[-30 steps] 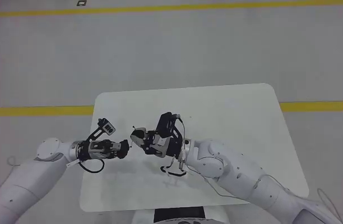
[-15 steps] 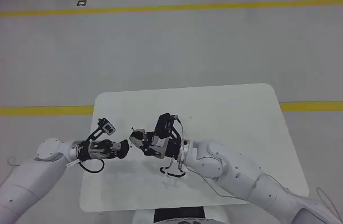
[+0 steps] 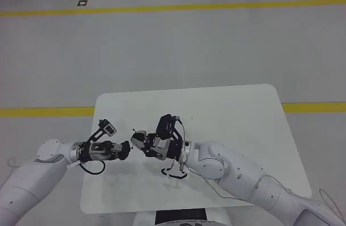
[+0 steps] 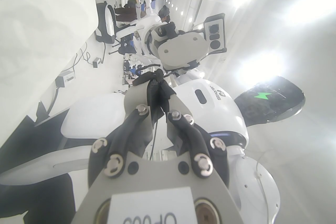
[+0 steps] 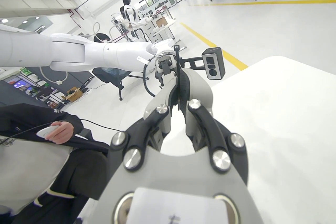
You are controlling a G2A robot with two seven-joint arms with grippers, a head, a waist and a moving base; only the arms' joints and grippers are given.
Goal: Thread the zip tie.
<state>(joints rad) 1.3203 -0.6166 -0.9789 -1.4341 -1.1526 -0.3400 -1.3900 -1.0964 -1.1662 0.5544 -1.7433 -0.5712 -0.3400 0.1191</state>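
Observation:
The thin black zip tie (image 5: 177,70) stands upright between the fingers of my right gripper (image 5: 178,82), which is shut on its strap; the small square head (image 5: 176,47) sticks out past the fingertips. My left gripper (image 4: 154,87) is shut on a black piece of the zip tie (image 4: 157,82) at its tips. In the top view the left gripper (image 3: 126,149) and the right gripper (image 3: 139,138) meet tip to tip above the near left part of the white table (image 3: 235,113). The tie itself is too fine to make out there.
Both arms are held above the table's near left quarter. The table's left edge (image 3: 94,152) and front edge (image 3: 122,210) are close by. Bare tabletop stretches to the right and far side. Grey floor with a yellow line (image 3: 43,111) surrounds it.
The right gripper has come down slightly. The left arm has stayed still. Both grips are unchanged.

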